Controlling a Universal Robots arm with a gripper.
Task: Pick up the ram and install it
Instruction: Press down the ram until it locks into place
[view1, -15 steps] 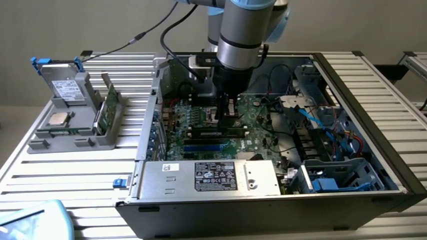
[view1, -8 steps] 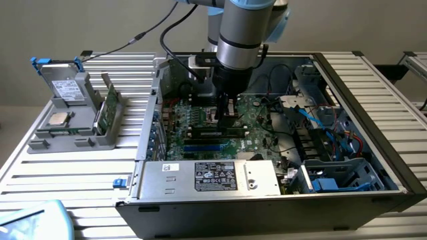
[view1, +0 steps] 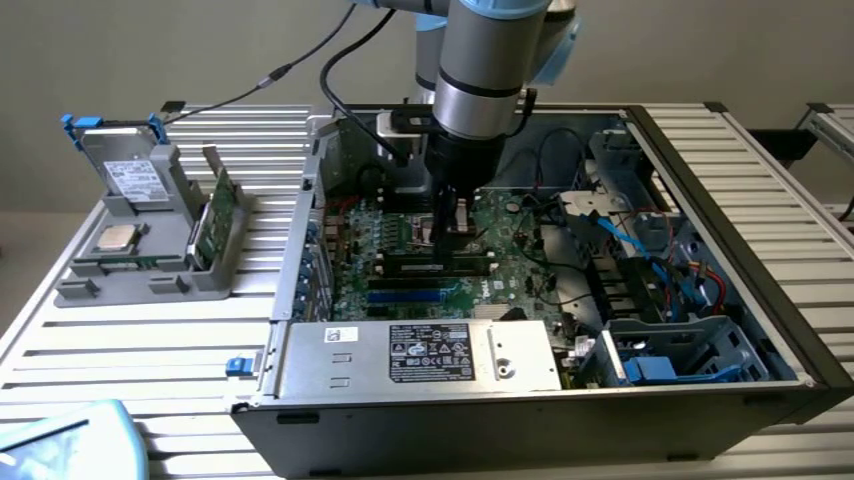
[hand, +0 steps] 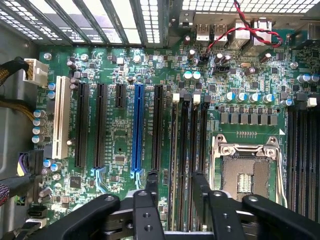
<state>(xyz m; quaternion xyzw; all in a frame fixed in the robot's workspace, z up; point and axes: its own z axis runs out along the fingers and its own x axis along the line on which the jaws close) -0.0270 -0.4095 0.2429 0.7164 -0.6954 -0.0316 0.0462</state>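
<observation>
1. Ram (view1: 434, 266) first: in the exterior view I read it as the long dark stick with a green edge lying along a memory slot on the motherboard (view1: 514, 225), inside the open computer case (view1: 747, 290), directly under the tool (view1: 454, 240).
2. Tool state: in the wrist view its fingers (hand: 150, 195) are spread, one on each side of the bank of memory slots (hand: 185, 150), with nothing pinched between them. The gap spans several slots, so I judge the stick is not held.
3. Surroundings: the CPU socket (hand: 245, 167) sits just beside that slot bank. Over on the worktop (view1: 160, 340), the grey fixture (view1: 147, 275) carries the broader expansion card (view1: 214, 212) and the silver CPU chip (view1: 118, 237), well apart from the case.
4. Step in hand, as I judge it: the install end of the job. The stick is at its slot and the tool hangs just above it. I cannot tell from here whether it is fully seated or whether the end latches have closed.
5. What a further move calls for: staying square over that one slot, any pressure straight down and even along the stick, and keeping the fingers clear of the neighbouring slots and the socket.
</observation>
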